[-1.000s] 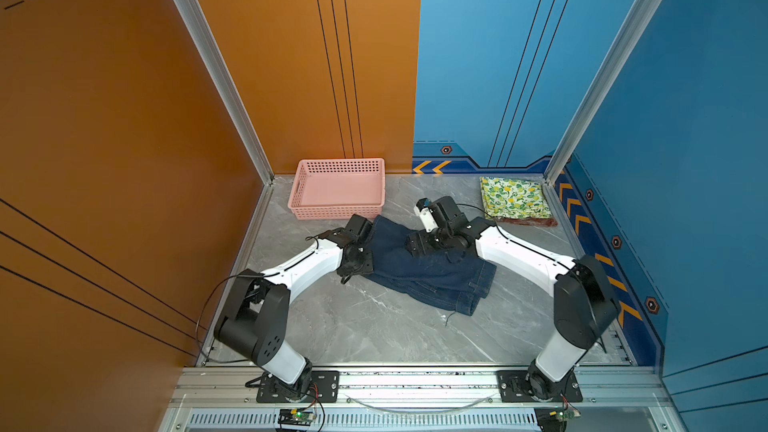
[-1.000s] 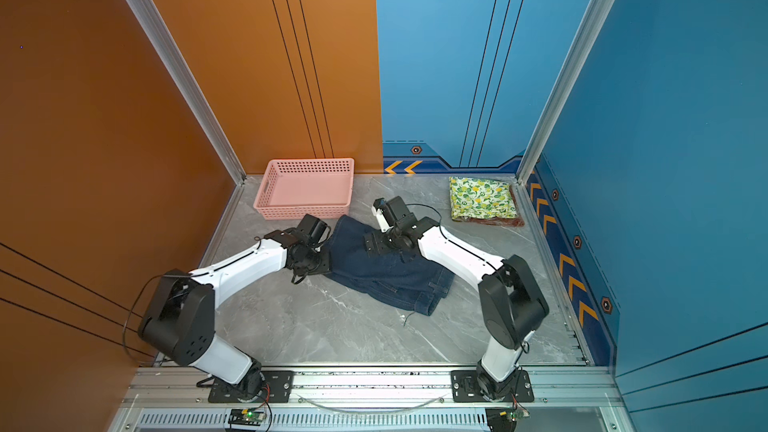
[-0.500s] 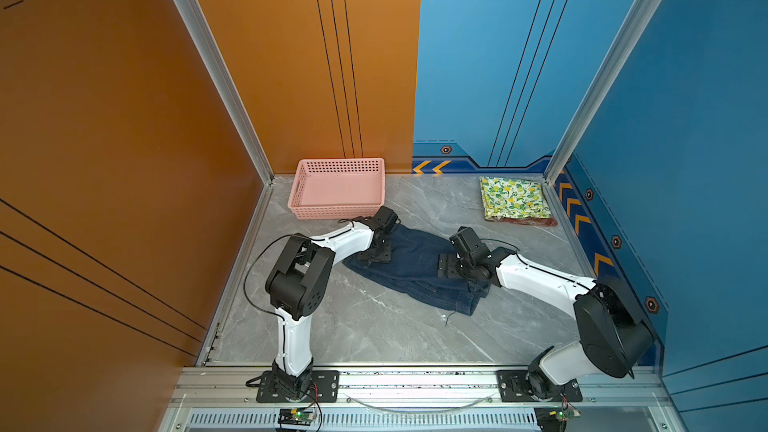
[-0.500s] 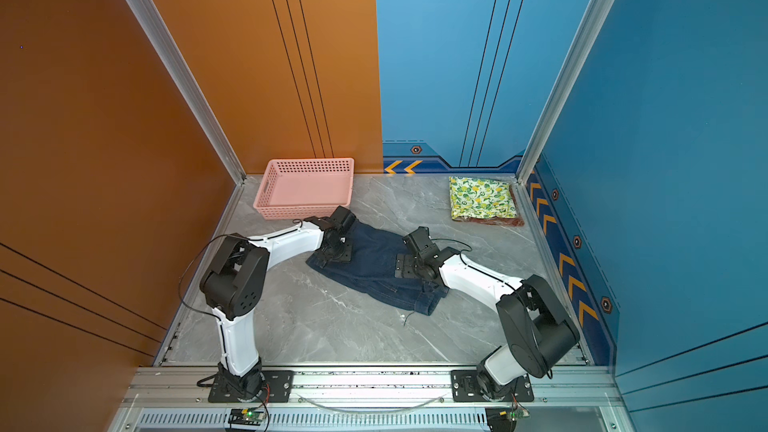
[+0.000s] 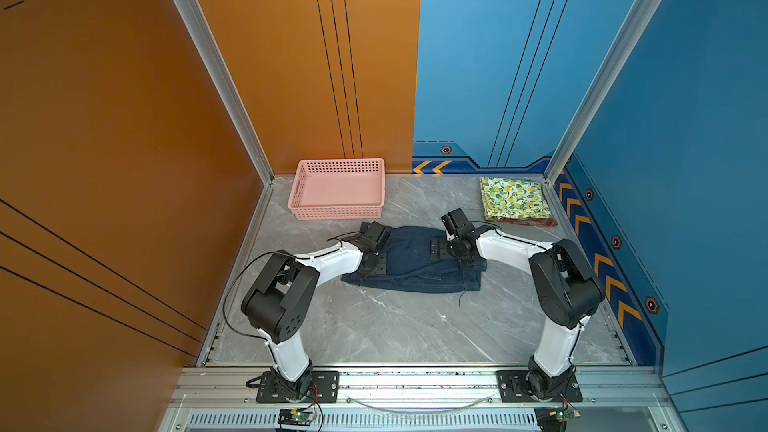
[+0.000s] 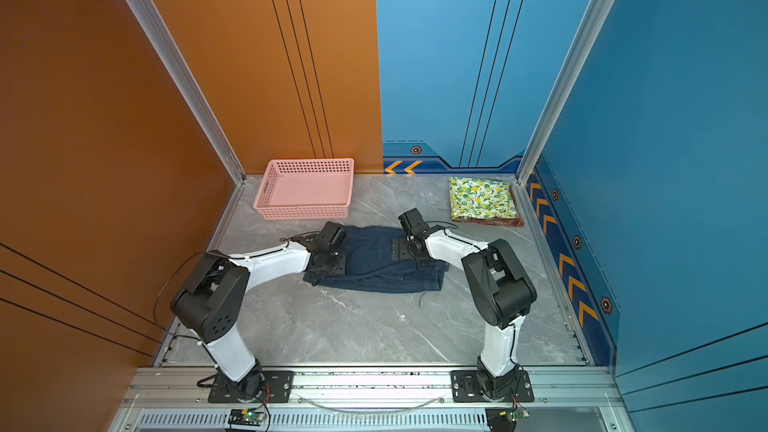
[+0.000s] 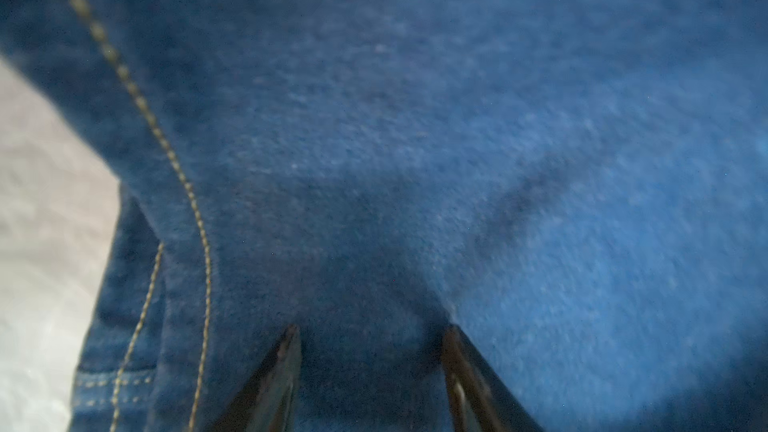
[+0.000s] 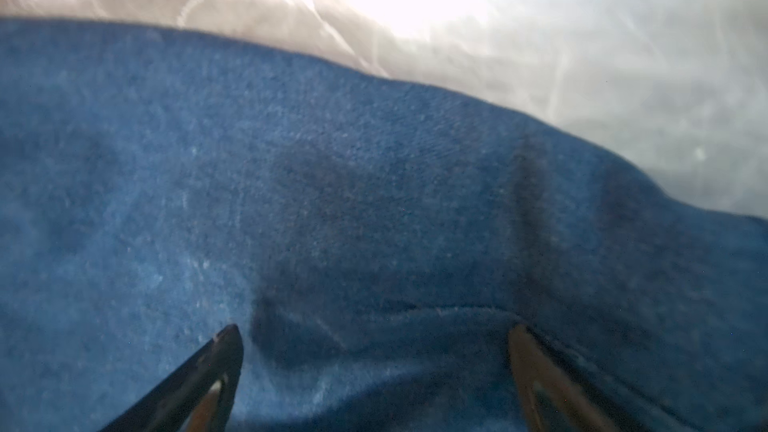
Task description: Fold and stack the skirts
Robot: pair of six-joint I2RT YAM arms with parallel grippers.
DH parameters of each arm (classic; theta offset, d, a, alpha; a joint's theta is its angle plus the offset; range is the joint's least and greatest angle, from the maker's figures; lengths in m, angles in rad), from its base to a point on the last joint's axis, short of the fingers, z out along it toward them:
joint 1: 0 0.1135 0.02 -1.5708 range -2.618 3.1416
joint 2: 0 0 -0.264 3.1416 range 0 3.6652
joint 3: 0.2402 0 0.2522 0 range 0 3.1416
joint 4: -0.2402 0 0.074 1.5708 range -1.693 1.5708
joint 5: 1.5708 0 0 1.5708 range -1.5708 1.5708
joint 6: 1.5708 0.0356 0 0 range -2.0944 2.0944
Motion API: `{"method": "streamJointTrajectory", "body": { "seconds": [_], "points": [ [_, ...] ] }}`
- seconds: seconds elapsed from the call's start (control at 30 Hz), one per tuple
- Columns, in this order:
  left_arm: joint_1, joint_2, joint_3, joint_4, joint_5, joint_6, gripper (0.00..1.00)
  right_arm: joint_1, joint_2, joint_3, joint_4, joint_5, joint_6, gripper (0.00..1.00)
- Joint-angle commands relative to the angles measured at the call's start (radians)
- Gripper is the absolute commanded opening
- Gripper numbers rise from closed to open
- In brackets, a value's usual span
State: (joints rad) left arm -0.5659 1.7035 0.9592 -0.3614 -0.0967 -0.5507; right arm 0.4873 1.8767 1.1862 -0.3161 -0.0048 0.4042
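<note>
Item: denim skirt, lying in layers, centre of both top views. Your left hand has its fingers partly apart, tips on cloth beside a stitched seam. Your right hand stands wide apart near the cloth's edge. Pinch every layer at matching corners and fold evenly. Lemon-print skirt sits on plaid skirt, upper right. Grey marbled bench; pink basket at left; orange and blue walls.

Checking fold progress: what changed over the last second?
On the denim skirt, the near-right corner drew back, turning a slanted heap into a level fold. Both arms swept across it; left tool and right tool now sit open on it. Lemon-print skirt, plaid skirt beneath, pink basket: unchanged.
</note>
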Motion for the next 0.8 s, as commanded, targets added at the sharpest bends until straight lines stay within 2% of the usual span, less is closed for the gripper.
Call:
{"method": "streamJointTrajectory", "body": {
  "seconds": [0.0,0.2,0.37,0.53,0.77],
  "points": [
    [-0.032,-0.056,-0.128,-0.066,0.151,-0.121,0.58,-0.01,0.001,0.055,0.015,-0.046,-0.095,1.0],
    [-0.015,-0.266,-0.227,0.069,0.265,-0.219,0.61,-0.012,-0.153,-0.047,0.14,-0.152,-0.096,1.0],
    [0.035,-0.42,-0.278,0.017,0.238,-0.251,0.63,-0.025,-0.369,-0.2,0.162,-0.086,-0.025,1.0],
    [0.111,-0.55,-0.364,-0.019,0.234,-0.27,0.63,-0.089,-0.501,-0.286,0.072,-0.033,0.053,1.0],
    [0.181,-0.522,-0.412,0.011,0.294,-0.238,0.63,-0.232,-0.524,-0.338,0.0,-0.081,0.148,0.95]
  ]
}}
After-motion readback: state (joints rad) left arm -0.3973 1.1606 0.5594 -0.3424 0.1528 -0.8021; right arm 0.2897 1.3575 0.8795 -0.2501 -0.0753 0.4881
